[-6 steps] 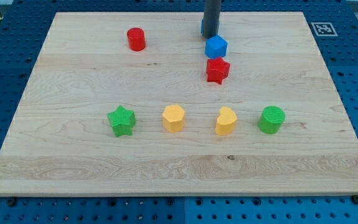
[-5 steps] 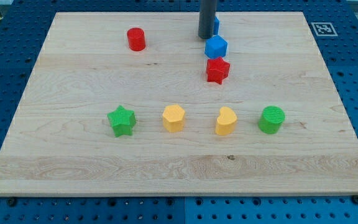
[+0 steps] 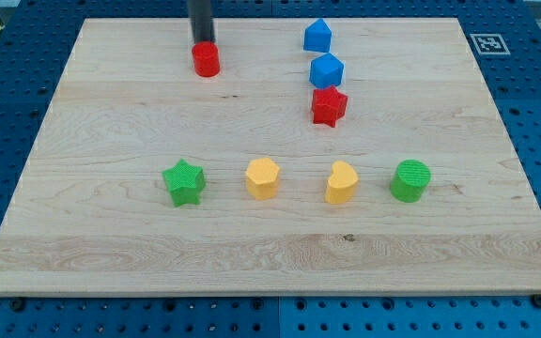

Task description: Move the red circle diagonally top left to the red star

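The red circle [image 3: 206, 60] sits on the wooden board [image 3: 111, 235] near the view's top left. My tip [image 3: 201, 42] is right behind it, at its top edge, touching or nearly touching. The red star [image 3: 329, 106] lies to the right and lower, just below a blue hexagon-like block [image 3: 327, 70]. Another blue block [image 3: 317, 36] with a pointed top sits above that one.
A row across the middle holds a green star [image 3: 184, 182], a yellow hexagon-like block [image 3: 262, 177], a yellow heart-like block [image 3: 342, 182] and a green circle [image 3: 409, 180]. A printed marker tag [image 3: 487, 43] is at the board's top right corner.
My tip has swept left from beside the blue blocks to just above the red circle, uncovering the upper blue block. No block has moved.
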`<control>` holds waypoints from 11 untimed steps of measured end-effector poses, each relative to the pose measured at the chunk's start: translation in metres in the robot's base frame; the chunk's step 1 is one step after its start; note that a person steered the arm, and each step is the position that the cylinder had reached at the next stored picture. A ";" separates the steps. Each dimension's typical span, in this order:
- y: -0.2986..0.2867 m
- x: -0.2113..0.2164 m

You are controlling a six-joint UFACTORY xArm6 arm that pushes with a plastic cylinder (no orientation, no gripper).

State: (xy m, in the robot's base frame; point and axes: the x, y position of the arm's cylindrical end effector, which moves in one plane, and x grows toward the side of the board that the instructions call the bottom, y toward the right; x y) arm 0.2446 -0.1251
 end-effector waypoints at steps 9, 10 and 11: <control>0.051 0.071; 0.066 0.071; 0.075 0.082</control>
State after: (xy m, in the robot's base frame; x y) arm 0.3268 -0.0497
